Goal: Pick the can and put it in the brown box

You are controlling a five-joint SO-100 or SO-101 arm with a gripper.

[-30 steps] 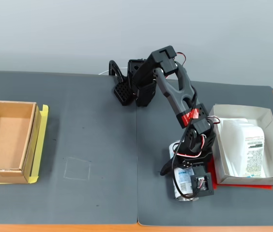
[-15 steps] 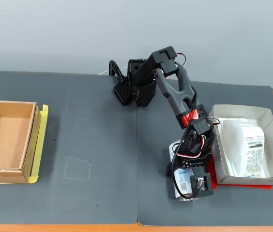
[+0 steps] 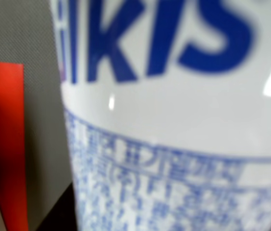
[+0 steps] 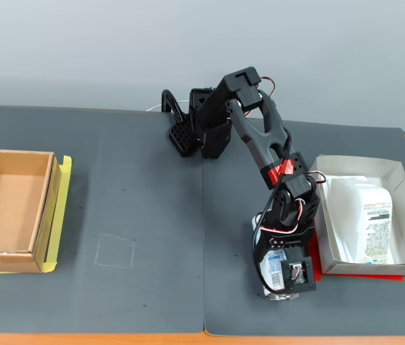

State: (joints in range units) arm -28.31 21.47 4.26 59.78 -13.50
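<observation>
The can (image 3: 174,120) fills the wrist view, white with blue lettering and fine blue print, very close and blurred. In the fixed view the can (image 4: 269,272) lies on the dark mat at the front right, its silver end toward the front edge. My gripper (image 4: 278,277) is down over the can, and the camera mount hides the fingers. No finger shows in the wrist view, so I cannot tell whether the jaws are closed on the can. The brown box (image 4: 44,208) stands empty at the far left of the fixed view, far from the gripper.
A white box (image 4: 403,215) holding a white packet (image 4: 364,215) with a barcode label sits on a red sheet (image 4: 360,275) just right of the can. The red sheet also shows in the wrist view (image 3: 6,144). A yellow sheet (image 4: 62,208) lies under the brown box.
</observation>
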